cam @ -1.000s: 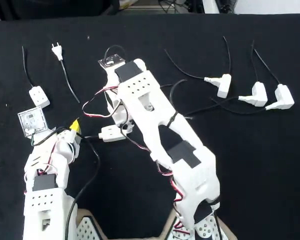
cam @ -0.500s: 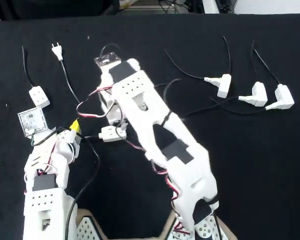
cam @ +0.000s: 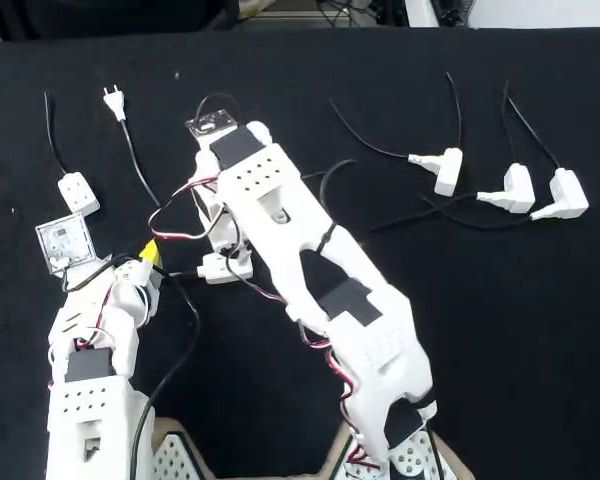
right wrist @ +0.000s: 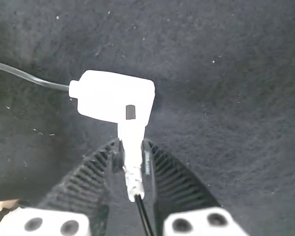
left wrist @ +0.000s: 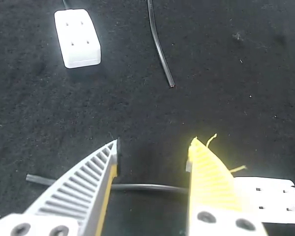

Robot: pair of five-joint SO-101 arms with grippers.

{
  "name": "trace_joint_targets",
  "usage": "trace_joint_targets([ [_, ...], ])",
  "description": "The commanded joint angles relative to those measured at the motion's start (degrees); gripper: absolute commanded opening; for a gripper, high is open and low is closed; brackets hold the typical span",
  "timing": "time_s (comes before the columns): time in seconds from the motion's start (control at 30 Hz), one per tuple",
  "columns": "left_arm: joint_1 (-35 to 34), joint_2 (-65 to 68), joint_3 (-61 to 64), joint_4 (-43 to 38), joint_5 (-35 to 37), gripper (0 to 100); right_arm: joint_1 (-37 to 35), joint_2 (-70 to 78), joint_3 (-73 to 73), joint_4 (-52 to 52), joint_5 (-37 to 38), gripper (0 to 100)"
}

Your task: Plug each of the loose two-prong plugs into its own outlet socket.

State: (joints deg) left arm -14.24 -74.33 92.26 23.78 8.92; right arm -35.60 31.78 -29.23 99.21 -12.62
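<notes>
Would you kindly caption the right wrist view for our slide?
Right gripper clamps a white plug against a corded white socket on the black table.

White arms (cam: pixel 310 270), red wires (cam: pixel 166 204), yellow-fingered left end effector (left wrist: pixel 155 142)

The right arm (cam: pixel 280 215) is swinging to the left. Its long white forearm now lies further left across the table than it did a second ago. The black patch at its elbow (cam: pixel 345 298) has shifted left with it, and the camera block at its wrist (cam: pixel 212 125) has slid a little left too. The red wires (cam: pixel 170 212) hanging from the arm now bulge further out to the left. Beside the arm, the black cable loop (cam: pixel 328 180) has been drawn left.
</notes>
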Motion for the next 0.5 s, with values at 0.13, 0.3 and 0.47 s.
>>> trace_joint_targets([
  [0.13, -0.31, -0.62, -0.84, -0.79, 0.35, 23, 1.67, -0.75, -3.12, 1.41, -0.44, 1.1],
  [0.3, -0.31, -0.62, -0.84, -0.79, 0.35, 23, 1.93, -0.75, -3.3, 1.41, 1.76, 1.1],
  [0.47, -0.31, -0.62, -0.84, -0.79, 0.35, 23, 2.02, -0.75, -2.95, 1.41, 1.85, 1.1],
])
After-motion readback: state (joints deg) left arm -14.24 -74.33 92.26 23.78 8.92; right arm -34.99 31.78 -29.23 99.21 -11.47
